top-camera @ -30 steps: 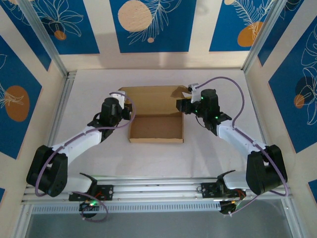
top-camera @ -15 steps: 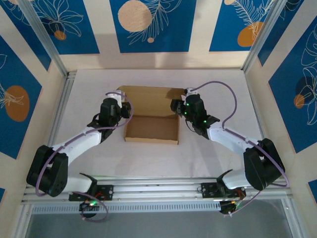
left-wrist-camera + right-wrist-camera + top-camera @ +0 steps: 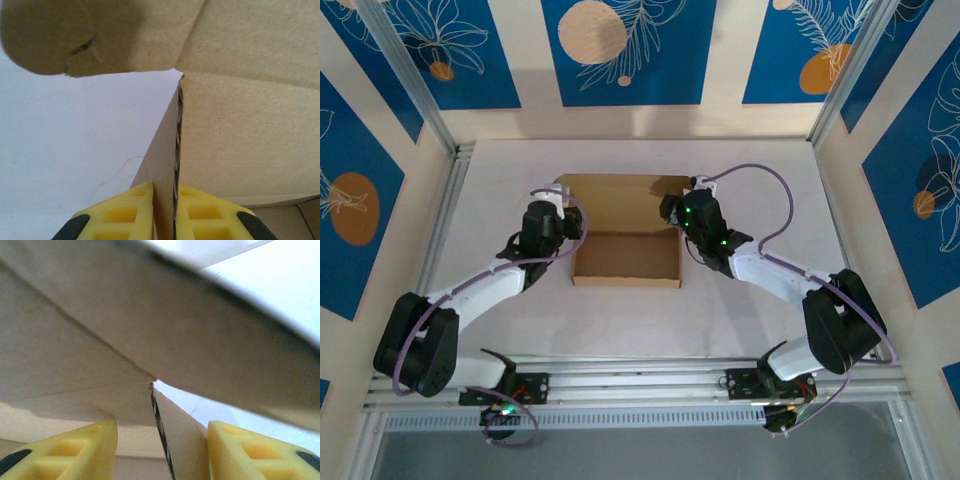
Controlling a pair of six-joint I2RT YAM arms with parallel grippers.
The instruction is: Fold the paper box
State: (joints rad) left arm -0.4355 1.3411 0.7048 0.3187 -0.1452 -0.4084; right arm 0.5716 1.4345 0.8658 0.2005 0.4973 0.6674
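Note:
The paper box (image 3: 625,258) is a shallow brown cardboard tray in the middle of the table, its lid flap (image 3: 620,198) lying open at the back. My left gripper (image 3: 567,222) is at the box's left wall. In the left wrist view its yellow jaws (image 3: 165,212) are shut on that upright wall (image 3: 165,165). My right gripper (image 3: 672,212) is at the back right corner. In the right wrist view it (image 3: 162,452) straddles the right wall (image 3: 182,440), open, with the right fingertip (image 3: 250,450) against the cardboard and the left fingertip (image 3: 75,450) apart from it.
The white table (image 3: 750,310) is bordered by an aluminium rail (image 3: 640,380) at the near edge and frame posts (image 3: 445,220) at the sides. A purple cable (image 3: 770,195) loops off the right wrist beside the box.
The right gripper has moved left and now straddles the box's right wall. The box has slid slightly left. The left jaws have closed tighter on the left wall.

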